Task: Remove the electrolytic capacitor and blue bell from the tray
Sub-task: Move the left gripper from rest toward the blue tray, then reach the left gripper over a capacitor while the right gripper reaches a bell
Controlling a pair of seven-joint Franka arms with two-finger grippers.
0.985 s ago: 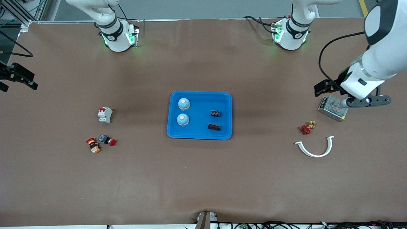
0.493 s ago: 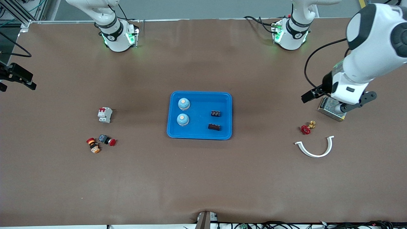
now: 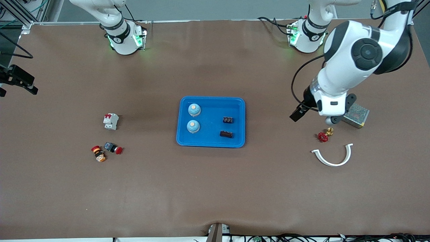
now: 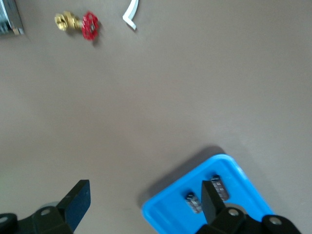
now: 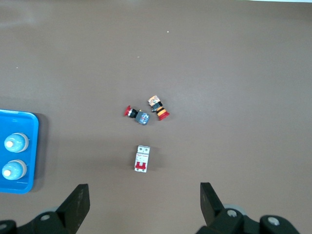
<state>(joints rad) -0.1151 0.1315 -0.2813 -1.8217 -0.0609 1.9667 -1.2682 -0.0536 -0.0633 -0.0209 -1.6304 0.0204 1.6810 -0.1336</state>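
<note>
A blue tray (image 3: 211,98) sits mid-table. In it stand two blue bells (image 3: 194,109) (image 3: 192,126) and two black capacitors (image 3: 228,119) (image 3: 226,134). My left gripper (image 3: 310,116) is open and empty, up over bare table between the tray and a red valve. In the left wrist view its fingers (image 4: 144,202) frame the tray corner (image 4: 170,209) with both capacitors (image 4: 193,202). My right gripper (image 3: 20,84) is open and empty, held high at the right arm's end of the table. Its wrist view (image 5: 144,202) shows the tray (image 5: 31,151) and both bells (image 5: 16,142).
A metal power supply (image 3: 357,115), a red-handled brass valve (image 3: 324,135) and a white curved clip (image 3: 332,158) lie at the left arm's end. A white breaker (image 3: 111,121) and two push buttons (image 3: 113,147) (image 3: 98,153) lie at the right arm's end.
My left arm has swung from over the power supply toward the tray. The right gripper has hardly moved. The things in the tray are unchanged.
</note>
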